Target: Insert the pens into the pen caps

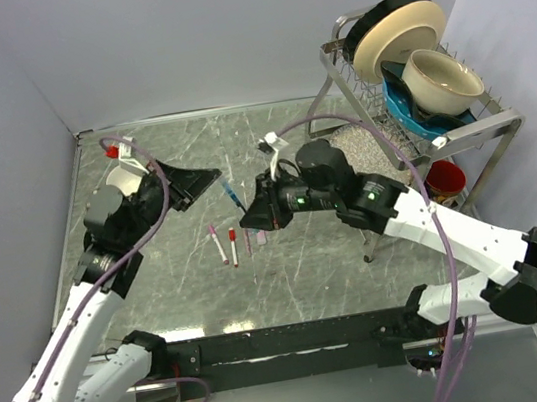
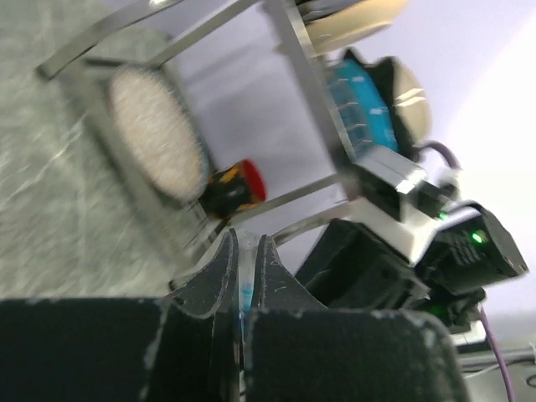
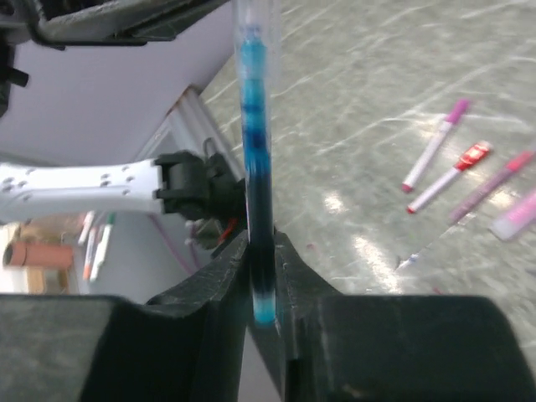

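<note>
Two sets of jaws share one blue pen [image 3: 254, 167], held up off the table. The right gripper [image 3: 261, 251] clamps one end, and the left gripper [image 2: 244, 251] is pinched tight on the other, clear end to take the pen over [image 2: 244, 295]. If the left grip is slightly askew, the pen could twist free and drop among the loose pens [image 3: 433, 155].

White arm links [image 1: 69, 357] with black joints; purple cables [image 1: 452, 280] alongside — scuffed black left hand [image 2: 247, 251] and right hand [image 3: 261, 247].
</note>
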{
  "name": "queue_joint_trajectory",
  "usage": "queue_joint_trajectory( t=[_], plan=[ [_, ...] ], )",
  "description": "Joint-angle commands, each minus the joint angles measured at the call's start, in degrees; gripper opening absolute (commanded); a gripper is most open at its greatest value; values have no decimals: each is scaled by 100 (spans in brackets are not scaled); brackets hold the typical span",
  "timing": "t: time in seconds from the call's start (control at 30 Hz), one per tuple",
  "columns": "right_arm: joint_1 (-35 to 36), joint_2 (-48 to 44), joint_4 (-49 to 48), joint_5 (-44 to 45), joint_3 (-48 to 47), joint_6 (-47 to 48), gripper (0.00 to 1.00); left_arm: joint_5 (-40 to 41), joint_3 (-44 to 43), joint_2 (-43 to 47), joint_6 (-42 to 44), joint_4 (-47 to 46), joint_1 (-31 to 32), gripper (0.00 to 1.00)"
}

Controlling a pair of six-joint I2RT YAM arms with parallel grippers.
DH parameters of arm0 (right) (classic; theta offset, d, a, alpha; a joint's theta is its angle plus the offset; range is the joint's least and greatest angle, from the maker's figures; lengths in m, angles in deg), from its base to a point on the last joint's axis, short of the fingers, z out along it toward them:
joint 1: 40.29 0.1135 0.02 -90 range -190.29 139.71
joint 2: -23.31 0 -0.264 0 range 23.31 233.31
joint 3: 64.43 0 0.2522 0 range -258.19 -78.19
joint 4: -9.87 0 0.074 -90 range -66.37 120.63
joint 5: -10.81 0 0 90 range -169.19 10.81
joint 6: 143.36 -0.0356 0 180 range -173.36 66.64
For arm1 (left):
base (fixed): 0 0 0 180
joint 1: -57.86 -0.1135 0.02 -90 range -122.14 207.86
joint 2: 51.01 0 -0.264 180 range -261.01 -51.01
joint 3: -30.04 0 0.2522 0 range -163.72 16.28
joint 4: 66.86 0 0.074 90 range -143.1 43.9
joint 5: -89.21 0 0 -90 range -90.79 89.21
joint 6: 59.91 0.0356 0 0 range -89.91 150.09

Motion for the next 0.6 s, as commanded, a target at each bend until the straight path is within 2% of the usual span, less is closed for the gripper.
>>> queue_joint_trajectory(
  t=[0.0,0.07,0.1,0.17,0.27,0.3,0.37,0.4,0.57],
  plan=[
    [-176,-799,-803,466,608,-95,42,-901,-324,-235,235,637,-643,1],
    [-106,-949,-583,368,819,-122,52,-840,-648,-454,542,883,-960,1],
    [-80,-1080,-303,368,864,-130,60,-701,-772,-534,901,1337,-1039,1],
    [87,-1292,-195,464,1091,-156,68,-428,-930,-718,1228,1578,-1215,1],
    [228,-1678,-151,535,1311,-306,78,266,-801,-912,1887,1965,-1259,1],
    [254,-1801,-125,553,1321,-341,89,450,-738,-991,2141,2062,-1268,1],
    [333,-1881,-98,562,1295,-385,97,793,-450,-1245,2328,2168,-1277,1],
    [351,-1908,-55,588,1260,-394,100,847,-352,-1334,2494,2159,-1277,1],
    [509,-1899,7,755,1058,-438,100,1409,298,-2044,2838,1783,-1277,1]
  ],
)
